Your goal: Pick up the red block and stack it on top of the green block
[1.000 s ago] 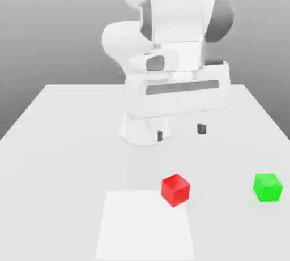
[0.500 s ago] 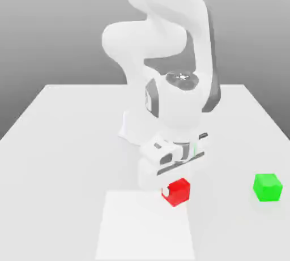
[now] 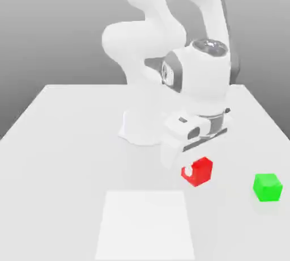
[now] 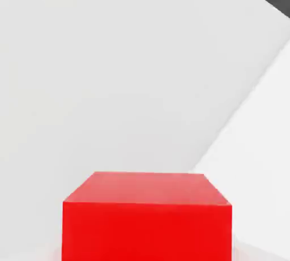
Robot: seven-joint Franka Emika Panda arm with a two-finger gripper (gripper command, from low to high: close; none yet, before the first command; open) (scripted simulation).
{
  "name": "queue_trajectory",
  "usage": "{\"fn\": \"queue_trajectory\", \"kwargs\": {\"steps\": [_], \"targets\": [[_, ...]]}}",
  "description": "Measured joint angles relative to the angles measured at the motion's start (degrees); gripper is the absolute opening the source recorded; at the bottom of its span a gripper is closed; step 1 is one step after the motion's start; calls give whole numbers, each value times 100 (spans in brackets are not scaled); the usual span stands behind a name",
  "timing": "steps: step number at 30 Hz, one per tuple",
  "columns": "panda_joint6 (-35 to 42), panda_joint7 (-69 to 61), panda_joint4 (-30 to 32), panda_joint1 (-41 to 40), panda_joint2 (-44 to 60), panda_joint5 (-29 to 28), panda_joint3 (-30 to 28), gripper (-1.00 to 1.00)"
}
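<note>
One red block (image 3: pixel 203 173), clamped between the jaws of the gripper (image 3: pixel 197 170). Seated at fingertip level, below the hand (image 3: pixel 190 138), with one fingertip (image 3: pixel 188 170) against a side face. Held above the table (image 3: pixel 73 163). Green block (image 3: pixel 267 188) on the table, toward the exterior view's right, apart from the red block.

Simulated lab-type setting: 1 white robot arm (image 3: pixel 195 78) mounted on a plain pale tabletop (image 3: pixel 62 158); backdrop a featureless grey gradient.
</note>
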State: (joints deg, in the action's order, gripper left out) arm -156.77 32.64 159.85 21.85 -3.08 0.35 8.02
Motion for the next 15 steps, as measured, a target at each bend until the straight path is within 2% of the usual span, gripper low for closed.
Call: {"fn": "queue_trajectory", "kwargs": {"steps": [6, 11, 12, 15], "targets": [[515, 929, -880, 1154, 368, -73, 484, -100], [-216, 1395, -1051, 1355, 1291, -539, 251, -100], [-356, 1459, -1061, 1388, 1443, -624, 199, 100], [-356, 1459, -1061, 1388, 1443, -624, 199, 100]]}}
